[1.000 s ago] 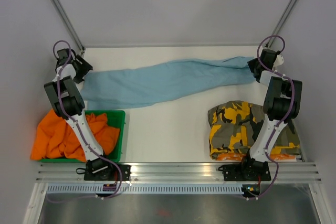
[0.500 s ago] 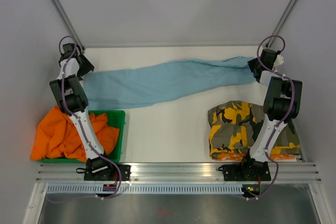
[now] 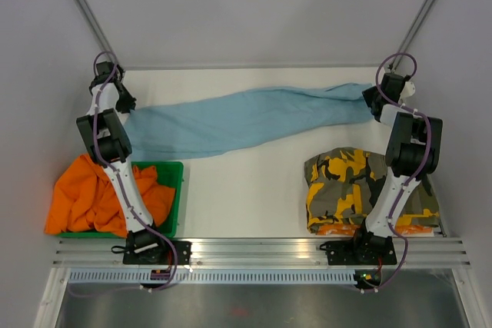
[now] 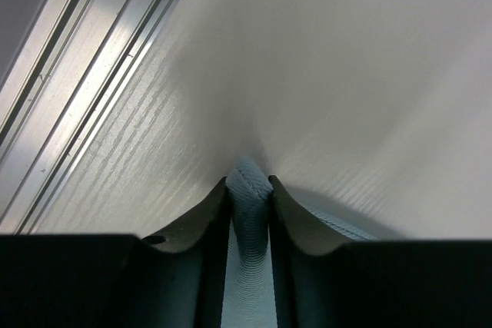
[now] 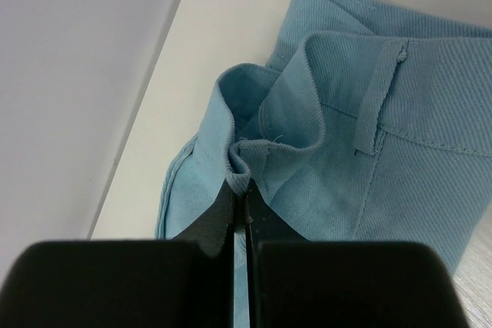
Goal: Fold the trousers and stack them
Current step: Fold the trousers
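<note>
The orange trousers [image 3: 77,203] lie heaped in the green bin [image 3: 179,190] at near left, spilling over its left rim. The left gripper [image 4: 250,182] is closed on a ridge of cloth at the left end of the light-blue trousers [image 3: 238,119], which lie stretched across the far part of the table [image 3: 246,197]. The camouflage trousers [image 3: 346,186] lie folded at near right. The right gripper [image 5: 240,190] pinches a fold at the waistband end, jaws closed.

Light-blue trousers [image 3: 238,119] stretched full-length, far side; camouflage pair [image 3: 342,188] folded, near right; orange pair [image 3: 77,201] apparently crumpled, left.
</note>
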`<state>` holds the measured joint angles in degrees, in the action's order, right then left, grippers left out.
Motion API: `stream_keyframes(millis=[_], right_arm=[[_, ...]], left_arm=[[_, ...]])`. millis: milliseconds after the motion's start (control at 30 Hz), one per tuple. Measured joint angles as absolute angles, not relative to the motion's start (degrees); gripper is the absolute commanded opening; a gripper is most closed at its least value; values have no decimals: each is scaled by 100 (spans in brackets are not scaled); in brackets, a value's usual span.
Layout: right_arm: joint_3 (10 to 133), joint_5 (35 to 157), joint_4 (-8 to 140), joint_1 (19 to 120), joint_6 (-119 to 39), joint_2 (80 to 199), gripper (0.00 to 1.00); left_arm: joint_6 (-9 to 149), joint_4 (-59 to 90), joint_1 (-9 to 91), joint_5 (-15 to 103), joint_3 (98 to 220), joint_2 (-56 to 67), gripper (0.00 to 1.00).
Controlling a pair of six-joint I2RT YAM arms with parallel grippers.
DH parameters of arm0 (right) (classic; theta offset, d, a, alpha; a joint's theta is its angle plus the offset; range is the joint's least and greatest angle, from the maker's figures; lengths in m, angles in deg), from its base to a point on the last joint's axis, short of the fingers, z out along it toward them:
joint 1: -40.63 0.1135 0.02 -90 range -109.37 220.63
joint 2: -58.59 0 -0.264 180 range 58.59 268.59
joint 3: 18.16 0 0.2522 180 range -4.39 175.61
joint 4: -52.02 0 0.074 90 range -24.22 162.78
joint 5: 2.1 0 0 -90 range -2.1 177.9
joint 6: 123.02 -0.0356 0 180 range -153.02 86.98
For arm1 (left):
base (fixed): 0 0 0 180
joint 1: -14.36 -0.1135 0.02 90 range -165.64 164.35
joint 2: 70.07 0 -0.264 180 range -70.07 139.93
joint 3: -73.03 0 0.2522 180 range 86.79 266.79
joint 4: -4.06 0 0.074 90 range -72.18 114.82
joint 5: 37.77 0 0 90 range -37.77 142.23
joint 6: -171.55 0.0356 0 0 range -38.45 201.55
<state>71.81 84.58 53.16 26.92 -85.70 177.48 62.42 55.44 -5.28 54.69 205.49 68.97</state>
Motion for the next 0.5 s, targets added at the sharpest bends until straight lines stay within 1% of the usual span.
stream_keyframes(millis=[33, 67, 300, 400, 500], right_arm=[[7181, 8458, 5316, 2692, -8566, 17746, 0], [7181, 8458, 5318, 2692, -8562, 17746, 0], [7181, 8506, 5432, 2692, -8428, 17634, 0], [7150, 8550, 5559, 2692, -8273, 17343, 0], [6949, 8609, 5703, 2685, -8100, 16753, 0]], left_arm=[[6257, 5555, -526, 5469, 20549, 6897, 11], [6252, 5558, -522, 5476, 20549, 6897, 3], [6283, 5459, -513, 5570, 20184, 6508, 2], [6285, 5372, -511, 5574, 19808, 5920, 2], [6283, 5193, -511, 5583, 19194, 4950, 2]])
